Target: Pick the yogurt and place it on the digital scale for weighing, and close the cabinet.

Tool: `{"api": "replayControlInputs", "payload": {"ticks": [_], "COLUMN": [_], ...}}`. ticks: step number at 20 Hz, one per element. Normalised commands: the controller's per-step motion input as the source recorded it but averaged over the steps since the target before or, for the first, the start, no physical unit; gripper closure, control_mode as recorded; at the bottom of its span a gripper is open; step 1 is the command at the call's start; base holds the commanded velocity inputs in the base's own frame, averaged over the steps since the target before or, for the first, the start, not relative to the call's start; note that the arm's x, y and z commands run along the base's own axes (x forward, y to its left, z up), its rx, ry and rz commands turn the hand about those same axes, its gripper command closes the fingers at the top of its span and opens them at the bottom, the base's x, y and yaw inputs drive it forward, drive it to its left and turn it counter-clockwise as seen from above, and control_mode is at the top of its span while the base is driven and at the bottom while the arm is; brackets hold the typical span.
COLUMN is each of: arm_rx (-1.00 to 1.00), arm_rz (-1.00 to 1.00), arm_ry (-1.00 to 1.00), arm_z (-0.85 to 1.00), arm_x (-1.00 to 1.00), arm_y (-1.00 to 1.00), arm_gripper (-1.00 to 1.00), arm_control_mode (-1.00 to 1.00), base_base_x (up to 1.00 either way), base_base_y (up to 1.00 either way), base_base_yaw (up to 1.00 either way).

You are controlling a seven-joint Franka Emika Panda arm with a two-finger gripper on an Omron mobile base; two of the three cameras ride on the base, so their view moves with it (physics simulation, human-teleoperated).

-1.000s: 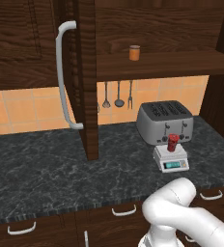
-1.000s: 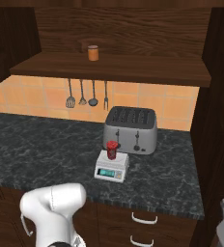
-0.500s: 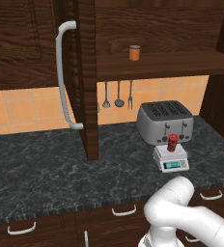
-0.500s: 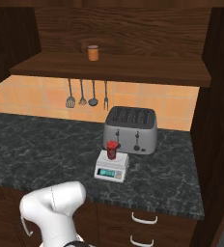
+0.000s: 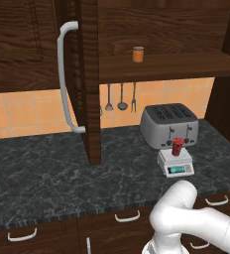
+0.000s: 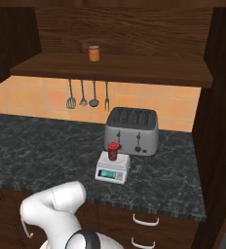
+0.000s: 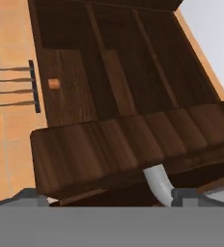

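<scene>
No brand or word is readable anywhere: the yogurt carries only a white pattern on its red side, and the display on the front of the scale glows bluish-green with nothing I can make out. My gripper sits at the bottom edge of the hand view, where just the grey tips of my two fingers peek up far apart from each other, so they look spread wide, with nothing pinched between them; whether either one touches the wood in front of it I cannot tell. Taking the toaster as the landmark, the scale stands just in front of it on the dark stone counter, and the yogurt stands upright on the scale's flat top. Above the toaster runs the open shelf of the cabinet with one small orange cylinder on it, up and to the toaster's left. One cabinet door stands swung out edge-on, well to the toaster's left, with its one long curved grey handle on the side facing away from the toaster. From my hand I look up along a door edge, with a grey handle end between my fingertips. Counted: one yogurt, one scale, one toaster with four slots, one orange cylinder, and four utensils hanging on the tiled wall behind the toaster, to its left.
</scene>
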Motion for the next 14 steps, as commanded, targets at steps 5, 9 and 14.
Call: {"api": "replayControlInputs", "payload": {"ticks": [5, 9, 14], "arm_rx": [-0.19, -0.27, -0.20], "arm_rz": [0.09, 0.00, 0.00], "arm_ry": [-0.32, -0.24, 0.11], "arm_z": [1.00, 1.00, 1.00], "arm_x": [-0.06, 0.23, 0.66], "arm_y": [0.90, 1.00, 1.00], "arm_gripper": [-1.00, -1.00, -1.00], "arm_control_mode": [-1.00, -1.00, -1.00], "base_base_x": [0.00, 0.00, 0.00], "base_base_y": [0.00, 0.00, 0.00], "base_base_yaw": [0.00, 0.00, 0.00]}}
